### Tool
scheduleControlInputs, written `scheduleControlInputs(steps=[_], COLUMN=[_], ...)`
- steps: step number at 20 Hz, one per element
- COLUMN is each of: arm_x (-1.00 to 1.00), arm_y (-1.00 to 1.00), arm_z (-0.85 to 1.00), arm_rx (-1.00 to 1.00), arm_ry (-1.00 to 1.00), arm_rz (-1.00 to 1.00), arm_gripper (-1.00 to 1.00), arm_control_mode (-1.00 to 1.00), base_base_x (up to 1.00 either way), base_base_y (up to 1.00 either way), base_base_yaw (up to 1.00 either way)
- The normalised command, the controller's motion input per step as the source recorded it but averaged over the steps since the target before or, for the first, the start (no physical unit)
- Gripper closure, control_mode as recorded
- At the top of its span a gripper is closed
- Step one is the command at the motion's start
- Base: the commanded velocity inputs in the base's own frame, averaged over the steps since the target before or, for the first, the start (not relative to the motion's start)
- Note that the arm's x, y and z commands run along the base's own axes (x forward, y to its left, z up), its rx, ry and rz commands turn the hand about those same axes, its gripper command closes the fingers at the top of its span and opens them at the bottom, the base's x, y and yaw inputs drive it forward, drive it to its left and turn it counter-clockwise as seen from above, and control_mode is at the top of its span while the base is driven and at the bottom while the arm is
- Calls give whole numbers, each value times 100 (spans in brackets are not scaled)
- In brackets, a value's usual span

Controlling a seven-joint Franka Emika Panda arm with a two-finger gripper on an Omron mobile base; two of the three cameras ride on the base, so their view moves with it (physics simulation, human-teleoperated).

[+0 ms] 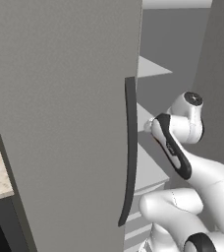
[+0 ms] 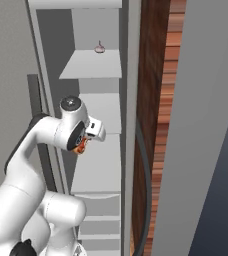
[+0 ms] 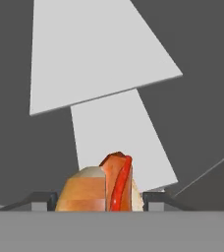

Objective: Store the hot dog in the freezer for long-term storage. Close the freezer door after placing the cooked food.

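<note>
Grey freezer (image 2: pixel 96 150) standing open, white shelves (image 2: pixel 92 65) inside, freezer door (image 2: pixel 201 125) swung wide to the right; gripper (image 2: pixel 83 142) closed on hot dog (image 3: pixel 101 189), raised before a middle shelf; probably light and soft, best pinched gently across the bun.

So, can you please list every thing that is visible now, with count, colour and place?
hot dog: one, tan bun with red sausage, held in the gripper, in front of the shelves.
freezer: one, open, white shelves inside, ahead of the arm.
small pale item: one, pinkish, on an upper shelf.
grey door with dark bar handle: one, left of the arm.
freezer door: one, grey, open, at right.
gripper: one, shut on the hot dog.
arm: one, white.
</note>
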Motion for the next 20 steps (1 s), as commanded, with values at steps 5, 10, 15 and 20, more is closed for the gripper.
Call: scheduleControlInputs(steps=[5, 10, 15, 20], arm_x=[72, 63, 66, 39], arm_y=[0, -2, 0, 0], arm_z=[0, 0, 0, 0], arm_rx=[0, 0, 0, 0], arm_ry=[0, 3, 0, -7], arm_rz=[0, 2, 3, 2], arm_gripper=[100, 100, 100, 100], arm_control_mode=[-100, -100, -100, -100], base_base_x=[0, 0, 0, 0], base_base_y=[0, 0, 0, 0], base_base_yaw=[0, 0, 0, 0])
